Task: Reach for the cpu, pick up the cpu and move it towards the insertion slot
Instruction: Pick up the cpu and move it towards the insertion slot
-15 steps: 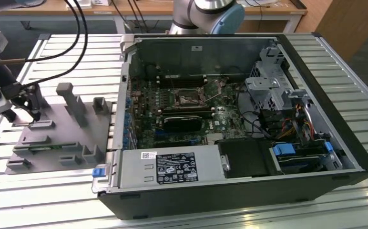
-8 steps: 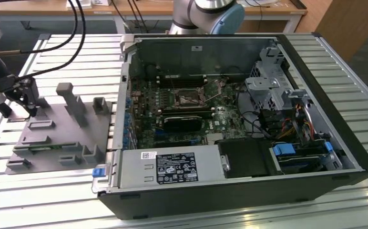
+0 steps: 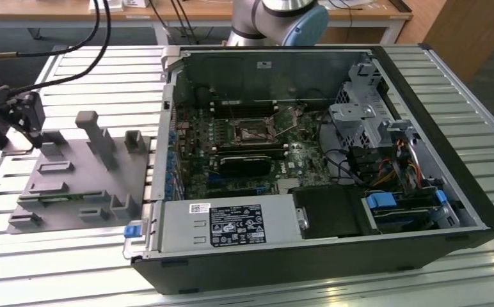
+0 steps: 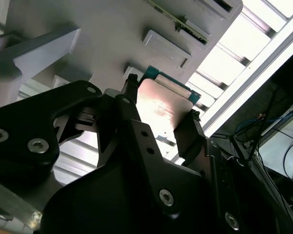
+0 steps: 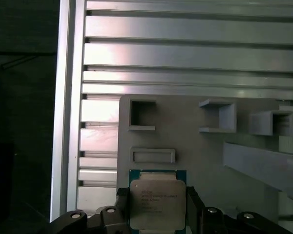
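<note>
The cpu (image 5: pixel 157 204) is a small square chip with a silvery top and a green rim, held in my gripper above the edge of the grey tray (image 5: pixel 210 156). In both wrist views my gripper (image 5: pixel 157 192) has a black finger against each side of the chip, and looks shut on it. In the second wrist view the cpu (image 4: pixel 161 105) sits between the fingertips (image 4: pixel 128 95), close above the tray (image 4: pixel 112 29). In the exterior view my gripper (image 3: pixel 34 141) hangs over the tray's (image 3: pixel 68 192) far left corner. The insertion slot (image 3: pixel 251 133) lies inside the open computer case, well to the exterior view's right.
The open computer case (image 3: pixel 452 192) holds the motherboard, a long black module (image 3: pixel 247 164), a power supply (image 3: pixel 230 224) and cable bundles (image 3: pixel 392 173). Grey fixture blocks (image 3: pixel 93 137) stand up from the tray. A slatted aluminium table (image 3: pixel 59 268) carries everything. The arm's base (image 3: pixel 281 19) stands behind the case.
</note>
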`<state>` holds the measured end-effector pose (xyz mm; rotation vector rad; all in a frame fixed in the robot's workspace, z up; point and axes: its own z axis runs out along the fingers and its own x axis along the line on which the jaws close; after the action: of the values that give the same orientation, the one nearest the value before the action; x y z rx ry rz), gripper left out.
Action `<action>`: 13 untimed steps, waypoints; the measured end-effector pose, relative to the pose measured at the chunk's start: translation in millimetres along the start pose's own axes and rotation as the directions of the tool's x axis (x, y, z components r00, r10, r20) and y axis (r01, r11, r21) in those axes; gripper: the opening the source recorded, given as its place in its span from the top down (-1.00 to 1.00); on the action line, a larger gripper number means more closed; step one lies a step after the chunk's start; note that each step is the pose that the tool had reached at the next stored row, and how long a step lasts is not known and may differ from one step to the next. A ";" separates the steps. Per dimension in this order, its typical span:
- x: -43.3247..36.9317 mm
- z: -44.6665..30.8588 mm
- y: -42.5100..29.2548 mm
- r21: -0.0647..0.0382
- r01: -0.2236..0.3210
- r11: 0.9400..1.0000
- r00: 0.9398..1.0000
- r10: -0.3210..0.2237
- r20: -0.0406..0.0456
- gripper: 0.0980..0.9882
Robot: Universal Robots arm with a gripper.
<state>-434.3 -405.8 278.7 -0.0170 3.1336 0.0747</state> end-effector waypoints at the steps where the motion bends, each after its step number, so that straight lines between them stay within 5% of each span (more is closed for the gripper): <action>1: 0.0 -2.7 0.1 0.000 0.000 1.000 1.000 0.000 0.000 0.00; 13: -0.2 -31.0 1.5 0.000 0.000 1.000 1.000 0.000 0.000 0.00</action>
<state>-434.3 -405.8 309.8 -0.0172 3.1338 0.0745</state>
